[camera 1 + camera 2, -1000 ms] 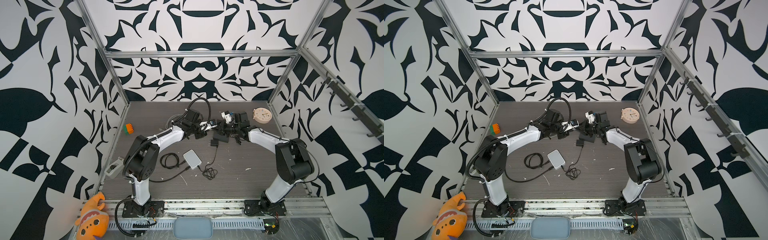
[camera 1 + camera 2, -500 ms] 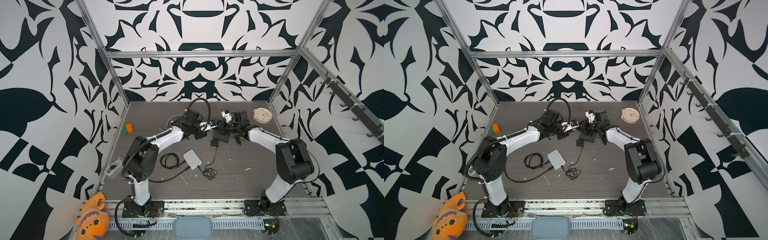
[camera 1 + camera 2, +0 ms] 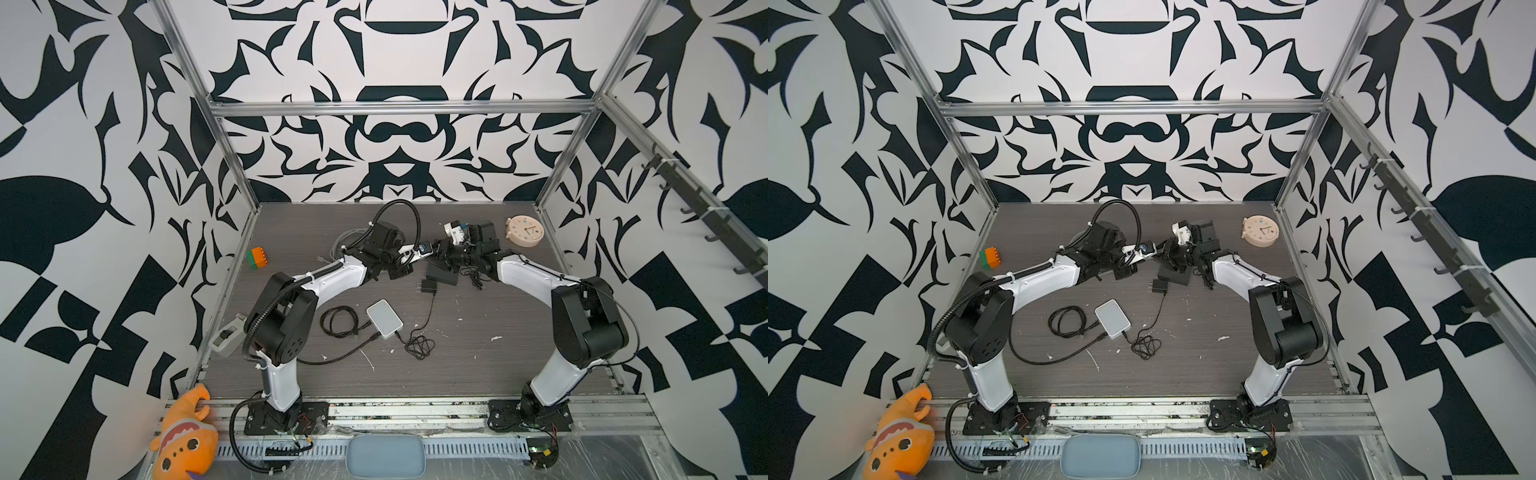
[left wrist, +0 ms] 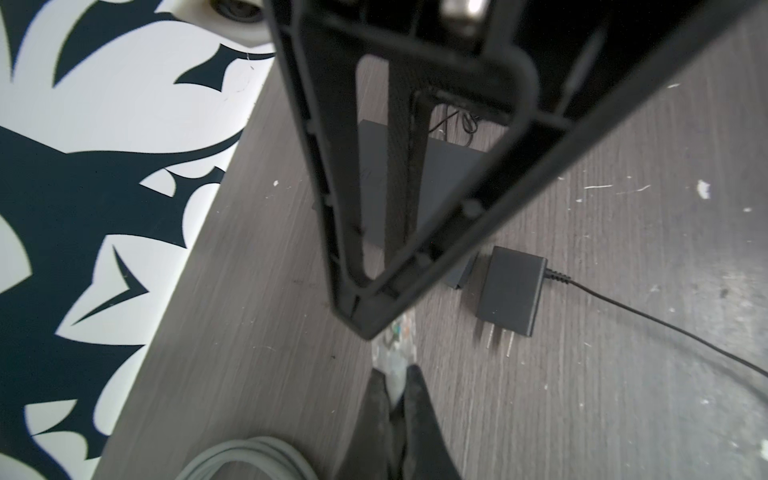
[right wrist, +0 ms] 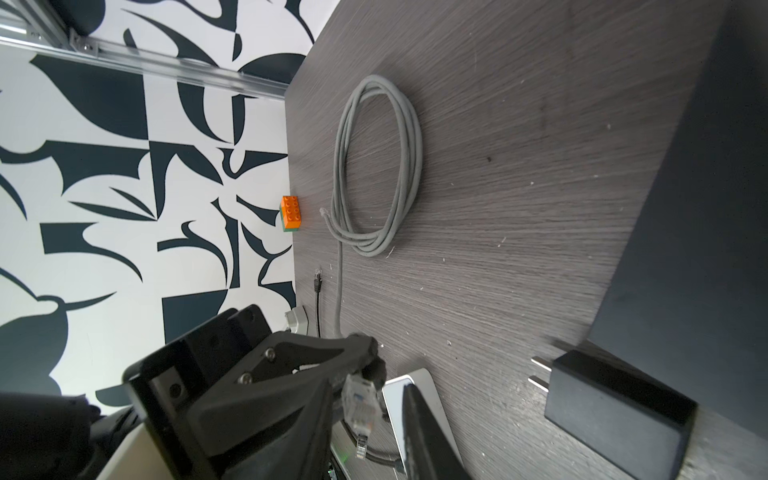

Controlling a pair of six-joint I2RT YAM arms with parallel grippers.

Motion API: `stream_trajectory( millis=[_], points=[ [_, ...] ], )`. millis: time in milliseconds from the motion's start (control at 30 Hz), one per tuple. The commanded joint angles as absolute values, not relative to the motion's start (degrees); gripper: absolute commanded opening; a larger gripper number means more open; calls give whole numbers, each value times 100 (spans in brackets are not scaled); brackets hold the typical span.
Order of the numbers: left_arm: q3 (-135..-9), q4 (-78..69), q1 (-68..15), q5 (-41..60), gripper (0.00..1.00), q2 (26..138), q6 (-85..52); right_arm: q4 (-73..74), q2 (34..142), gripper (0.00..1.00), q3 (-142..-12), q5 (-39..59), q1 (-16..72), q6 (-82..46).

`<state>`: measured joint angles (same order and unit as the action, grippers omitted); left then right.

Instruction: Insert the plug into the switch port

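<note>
We see the clear plastic cable plug [image 5: 359, 399] held just left of the flat black switch box [image 3: 442, 274], outside it.

Far left of that box sits an orange-and-green toy brick [image 3: 256, 257]; nearer, a coiled grey cable [image 5: 378, 166] lies on the dark wood-grain surface [image 3: 478, 365]. The left gripper [image 4: 394, 374] is clamped on the plug. The right gripper [image 3: 442, 251] hangs over the box's left end; its jaws stand part open. A round cream clock [image 3: 524, 230] sits well right of the box.
</note>
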<state>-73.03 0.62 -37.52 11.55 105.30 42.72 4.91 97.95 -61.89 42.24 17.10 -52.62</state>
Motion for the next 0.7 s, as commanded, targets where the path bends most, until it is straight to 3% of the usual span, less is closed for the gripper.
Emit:
stream_trajectory(
  millis=[0,167,367,667],
  points=[
    [-7086,-446,-3839,815,0,10303,4517,711,9589,33,-6387,4064,1757,-5794],
    [-6866,-1020,-3998,202,0,10374,4998,1462,9540,33,-5974,3879,1762,-6888],
    [-6707,-1468,-4063,32,0,10389,5093,1031,9442,33,-6163,3778,1719,-6270],
    [-6487,-1978,-4166,-173,0,10374,5312,1231,9451,33,-6044,3767,1679,-6697]
  ],
)
